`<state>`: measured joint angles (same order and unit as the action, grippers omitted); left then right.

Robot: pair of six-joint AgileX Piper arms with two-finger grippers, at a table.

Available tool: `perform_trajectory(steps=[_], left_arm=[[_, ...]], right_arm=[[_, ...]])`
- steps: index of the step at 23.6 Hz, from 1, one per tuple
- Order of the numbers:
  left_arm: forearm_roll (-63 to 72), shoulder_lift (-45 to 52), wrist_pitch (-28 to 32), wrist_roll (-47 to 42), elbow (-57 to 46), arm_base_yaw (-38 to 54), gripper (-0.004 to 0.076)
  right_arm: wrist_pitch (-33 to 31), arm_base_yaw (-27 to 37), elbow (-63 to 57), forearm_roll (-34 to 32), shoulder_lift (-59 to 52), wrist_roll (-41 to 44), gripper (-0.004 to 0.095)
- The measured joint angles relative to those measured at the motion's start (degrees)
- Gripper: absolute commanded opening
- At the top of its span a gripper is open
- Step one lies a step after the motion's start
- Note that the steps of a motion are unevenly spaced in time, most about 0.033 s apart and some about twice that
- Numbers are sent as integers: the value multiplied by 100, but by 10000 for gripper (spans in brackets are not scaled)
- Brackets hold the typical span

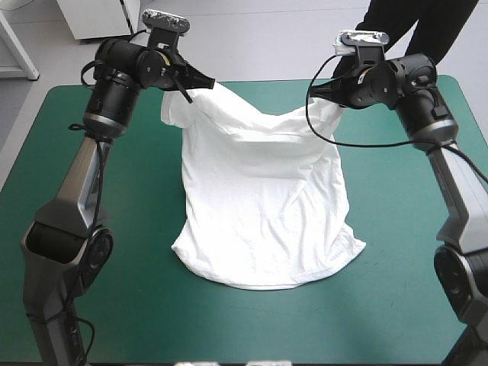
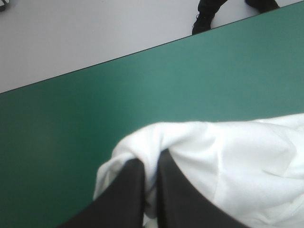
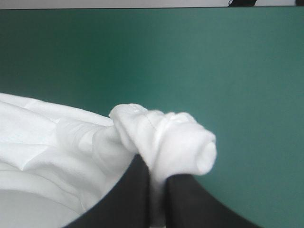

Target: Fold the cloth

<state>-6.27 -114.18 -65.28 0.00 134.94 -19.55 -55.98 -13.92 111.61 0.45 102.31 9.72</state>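
The white T-shirt (image 1: 263, 198) hangs lifted by its two upper corners near the table's far side, and its lower hem rests on the teal-green cover toward the front. My left gripper (image 1: 200, 82) is shut on the T-shirt's left corner, with cloth (image 2: 228, 156) bunched around the black fingers (image 2: 126, 190). My right gripper (image 1: 329, 85) is shut on the T-shirt's right corner. A rolled wad of fabric (image 3: 171, 137) bulges just ahead of its fingers (image 3: 128, 194). Between the two grips the top edge sags in a shallow curve.
Bare teal-green cover (image 1: 91, 305) lies to the left, right and front of the shirt. The table's far edge (image 2: 142, 49) runs just beyond the left gripper.
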Motion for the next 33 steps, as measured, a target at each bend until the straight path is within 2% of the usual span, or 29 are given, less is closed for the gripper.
perform_trajectory(steps=[4, 10, 12, 13, 14, 16, 17, 18, 19, 21, 25, 27, 31, 33], left_arm=[[182, -521, 409, 0, 0, 165, -10], [232, -1396, 753, 0, -5, 326, -8], [232, -1635, 821, 0, -5, 360, 1], [232, -1748, 858, 0, -5, 365, 26], [232, -1849, 891, 0, -5, 372, 58], [227, -1996, 919, 0, -12, 378, 176], [233, -2060, 909, 0, -15, 378, 312], [233, -2130, 845, 0, -33, 378, 389], [233, -2129, 777, 0, -32, 378, 504], [203, -2097, 507, 0, 67, 378, 538], [6, -1770, -89, 0, 671, 378, 484], [-7, -1375, -532, 0, 957, 378, 455], [287, -659, -617, 0, 983, 378, 440], [570, -253, -617, 0, 869, 378, 439]], right_arm=[[391, 323, 0, 542, 659, -159, -17], [806, 533, 0, 730, 1439, -239, -16], [904, 563, 0, 743, 1652, -239, 4], [933, 578, 0, 750, 1741, -244, 53], [940, 591, 0, 756, 1817, -266, 103], [955, 615, 0, 762, 1904, -360, 276], [961, 627, 0, 782, 1931, -428, 464], [955, 644, 0, 891, 1936, -557, 541], [946, 645, 19, 985, 1936, -610, 611], [759, 652, 231, 1163, 1936, -692, 590], [32, 652, 935, 1177, 1914, -698, 523], [-656, 652, 1267, 1121, 1773, -698, 522], [-1443, 652, 1329, 1033, 1283, -693, 495], [-1536, 652, 1250, 1014, 923, -693, 463]])
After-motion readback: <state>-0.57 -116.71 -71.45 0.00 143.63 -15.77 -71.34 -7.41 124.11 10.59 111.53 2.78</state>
